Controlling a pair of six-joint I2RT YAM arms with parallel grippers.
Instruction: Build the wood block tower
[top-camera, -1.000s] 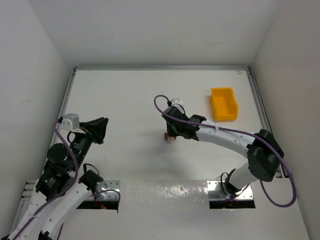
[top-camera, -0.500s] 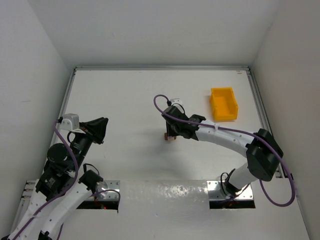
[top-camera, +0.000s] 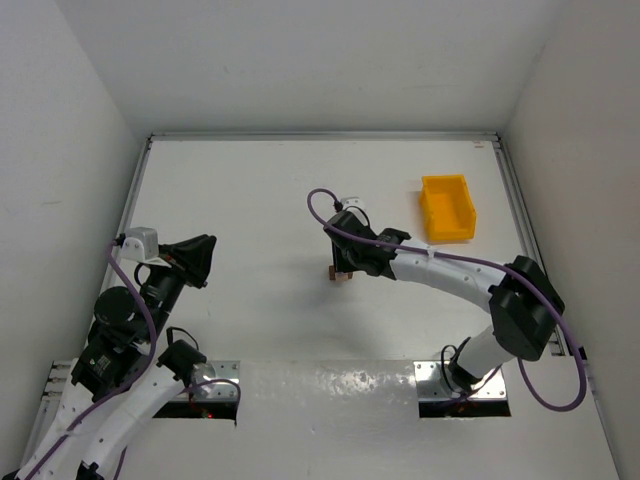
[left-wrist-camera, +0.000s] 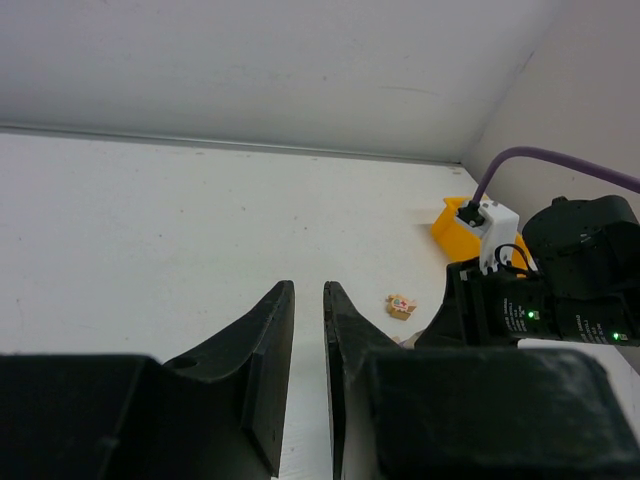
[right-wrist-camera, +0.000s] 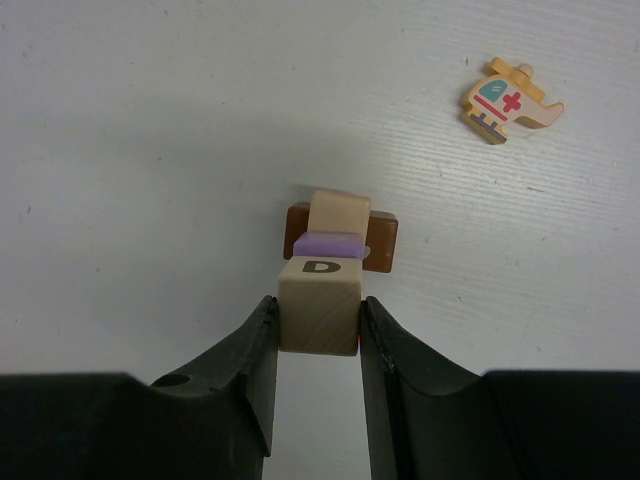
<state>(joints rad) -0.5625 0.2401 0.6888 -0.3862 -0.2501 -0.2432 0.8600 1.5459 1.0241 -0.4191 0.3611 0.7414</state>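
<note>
**Right wrist view, lower edge upward.** The right gripper (right-wrist-camera: 318, 322) is clamped on the D block (right-wrist-camera: 318, 300), a light tan cube with the letter facing the camera. One finger presses each side face. Directly beyond the cube lie a thin purple piece (right-wrist-camera: 328, 244), a plain tan block (right-wrist-camera: 340, 210) and a wider dark brown block (right-wrist-camera: 382, 240), bunched in the centre of the frame. This cluster is the wood block tower (top-camera: 340, 274). The view does not show whether the cube is already seated on it or is held just clear.

**Handling (judged).** The blocks appear light, rigid and smooth-faced. They will not deform, but a small sideways nudge could shift or topple the stack. Grip on two opposite flat faces at mid-height, as shown. Release with the jaws parting straight outwards, then lift vertically.

**Upper right of the same view.** A helicopter-shaped piece (right-wrist-camera: 510, 100) lies flat, well apart from the tower.

**Top view.** The left gripper (top-camera: 195, 258) is at mid-left, well apart from the tower. Its fingers (left-wrist-camera: 270, 330) are drawn close together, leaving a thin slit, and hold nothing. The tower stands at the centre of the table (top-camera: 250, 190). The yellow bin (top-camera: 447, 208) sits in the upper right, beyond the tower.
</note>
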